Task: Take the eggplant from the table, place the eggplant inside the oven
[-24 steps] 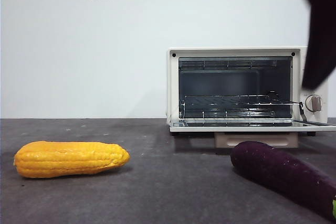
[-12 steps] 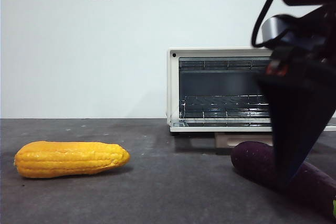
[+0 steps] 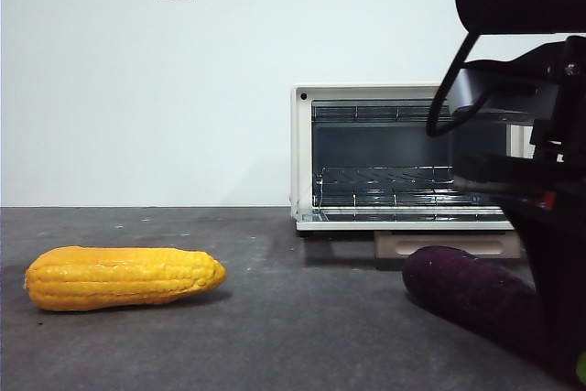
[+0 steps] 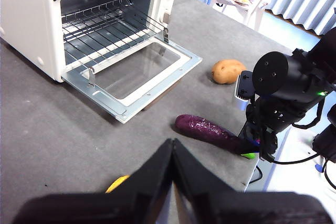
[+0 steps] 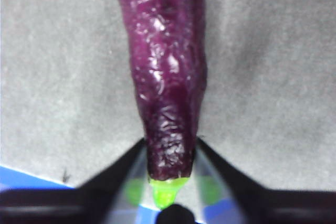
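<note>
Long dark purple glossy eggplant is lying on the dark grey felt-like table, in front of the open cream-white toaster oven. Right gripper is straddling its green stem end, jaws parted, touching its sides. Left gripper, jaws together, is holding nothing.

A big dark arm hangs low at the right, covering the near end of the eggplant on the table. Behind stands the oven (door down, rack showing). The corn lies well apart.
</note>
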You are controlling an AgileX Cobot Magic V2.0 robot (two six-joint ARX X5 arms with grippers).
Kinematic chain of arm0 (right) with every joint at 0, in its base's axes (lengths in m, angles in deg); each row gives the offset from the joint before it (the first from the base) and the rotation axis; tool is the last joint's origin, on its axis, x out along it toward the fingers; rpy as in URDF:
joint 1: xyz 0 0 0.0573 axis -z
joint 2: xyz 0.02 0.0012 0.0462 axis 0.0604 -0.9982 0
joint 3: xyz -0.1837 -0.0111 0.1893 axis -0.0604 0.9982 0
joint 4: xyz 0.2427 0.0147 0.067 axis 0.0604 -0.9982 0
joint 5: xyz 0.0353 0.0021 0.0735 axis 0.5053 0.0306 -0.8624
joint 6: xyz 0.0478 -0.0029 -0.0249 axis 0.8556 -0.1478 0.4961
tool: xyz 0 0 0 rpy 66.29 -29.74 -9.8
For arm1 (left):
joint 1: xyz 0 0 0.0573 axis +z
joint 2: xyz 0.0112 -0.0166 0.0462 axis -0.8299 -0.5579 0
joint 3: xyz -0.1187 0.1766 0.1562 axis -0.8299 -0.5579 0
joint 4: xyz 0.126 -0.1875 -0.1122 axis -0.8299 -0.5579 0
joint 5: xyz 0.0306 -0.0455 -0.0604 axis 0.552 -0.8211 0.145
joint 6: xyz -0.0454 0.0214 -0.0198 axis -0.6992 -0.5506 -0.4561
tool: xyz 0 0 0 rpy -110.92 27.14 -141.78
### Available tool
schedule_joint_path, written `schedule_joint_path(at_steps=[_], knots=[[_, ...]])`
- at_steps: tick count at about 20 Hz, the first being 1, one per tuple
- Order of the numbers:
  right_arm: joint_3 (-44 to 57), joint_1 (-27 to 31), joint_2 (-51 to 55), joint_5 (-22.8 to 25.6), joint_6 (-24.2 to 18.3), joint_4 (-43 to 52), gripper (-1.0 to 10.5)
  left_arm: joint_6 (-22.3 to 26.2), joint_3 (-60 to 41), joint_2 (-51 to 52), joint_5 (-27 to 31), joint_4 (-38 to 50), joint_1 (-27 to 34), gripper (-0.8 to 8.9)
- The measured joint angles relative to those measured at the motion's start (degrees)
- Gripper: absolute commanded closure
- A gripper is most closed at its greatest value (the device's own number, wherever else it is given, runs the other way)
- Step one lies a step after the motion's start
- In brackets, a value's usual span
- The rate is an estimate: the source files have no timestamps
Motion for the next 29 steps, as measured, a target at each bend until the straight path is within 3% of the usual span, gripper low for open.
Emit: schedule_joint_path(at_steps=[5,11,14,18,24,29], knots=[[0.0,0.0,0.1,-0.1,0.0,0.3,9.6,0.0,0.0,0.0,0.0,0.0,0.0,8.19],[-4.7,-3.5,7.8,-4.9,0.0,-3.4,9.6,0.0,0.0,0.0,0.0,0.0,0.0,8.19],[-9.6,-2.1,9.5,-7.3,-0.5,-4.3,9.6,0.0,0.0,0.0,0.0,0.0,0.0,8.19],[-14.6,5.7,7.5,-11.0,-3.3,-4.2,9.6,0.0,0.0,0.0,0.0,0.0,-0.6,8.19],[-20.7,20.5,-1.6,-20.7,-6.3,-1.3,9.6,0.0,0.0,0.0,0.0,-0.1,-2.4,8.19],[-29.7,26.9,-12.4,-25.7,-6.2,0.0,9.6,0.0,0.0,0.0,0.0,-0.1,-3.6,8.19]])
